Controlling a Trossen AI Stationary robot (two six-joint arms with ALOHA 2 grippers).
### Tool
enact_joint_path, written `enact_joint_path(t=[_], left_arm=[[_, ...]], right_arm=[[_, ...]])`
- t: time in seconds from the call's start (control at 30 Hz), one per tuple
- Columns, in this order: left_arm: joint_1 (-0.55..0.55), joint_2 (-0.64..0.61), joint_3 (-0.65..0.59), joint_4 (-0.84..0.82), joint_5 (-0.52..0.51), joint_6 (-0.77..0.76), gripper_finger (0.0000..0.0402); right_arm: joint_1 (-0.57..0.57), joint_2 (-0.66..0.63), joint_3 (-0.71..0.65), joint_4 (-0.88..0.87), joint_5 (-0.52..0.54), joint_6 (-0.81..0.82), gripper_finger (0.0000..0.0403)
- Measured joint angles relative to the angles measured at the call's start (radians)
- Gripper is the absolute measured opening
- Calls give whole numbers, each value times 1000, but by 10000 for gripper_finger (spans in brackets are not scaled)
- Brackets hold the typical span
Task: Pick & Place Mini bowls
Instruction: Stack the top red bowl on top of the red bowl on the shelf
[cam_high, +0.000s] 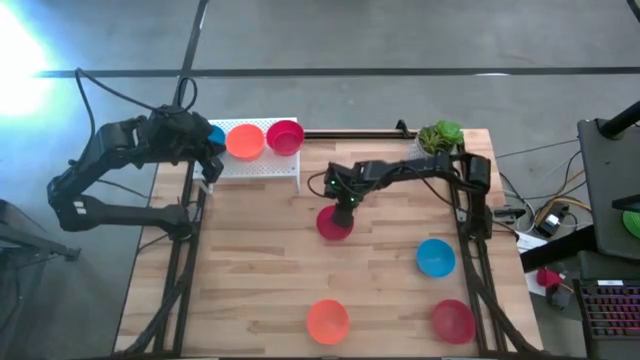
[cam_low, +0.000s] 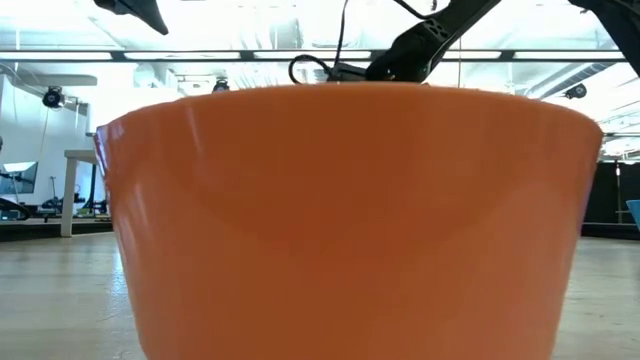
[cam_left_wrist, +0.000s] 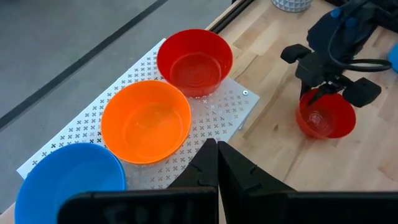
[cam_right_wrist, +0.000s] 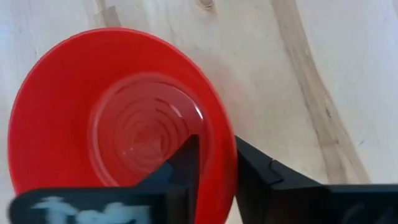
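The left gripper (cam_left_wrist: 217, 163) hovers over the white perforated tray (cam_high: 262, 164), fingers pressed together on nothing. On that tray sit a blue bowl (cam_left_wrist: 68, 180), an orange bowl (cam_high: 244, 141) and a red bowl (cam_high: 285, 137), apparently the collecting spot. Right of the tray, the right gripper (cam_right_wrist: 216, 163) lets go of the rim of another red bowl (cam_high: 334, 223), one finger inside, one outside. Farther from the tray wait an orange bowl (cam_high: 327, 320), a blue one (cam_high: 435, 257) and a red one (cam_high: 452, 320).

No readable txt, labels, brands or nos. anywhere on table, bowls, arms.
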Motion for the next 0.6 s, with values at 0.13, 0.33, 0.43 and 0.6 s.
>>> enact_joint_path(t=[0.13, 0.33, 0.43, 0.6], left_arm=[[0, 0, 0, -1, 25, 1, 0], [0, 0, 0, -9, 28, 1, 0], [0, 0, 0, -9, 28, 4, 0], [-2, 13, 0, -6, 98, 119, 0]], right_arm=[[15, -32, 0, -2, -2, 0, 114], [17, -136, 2, -7, -2, 5, 144], [17, -199, 2, -7, -2, 23, 150], [22, -315, 2, -7, -2, 26, 147]])
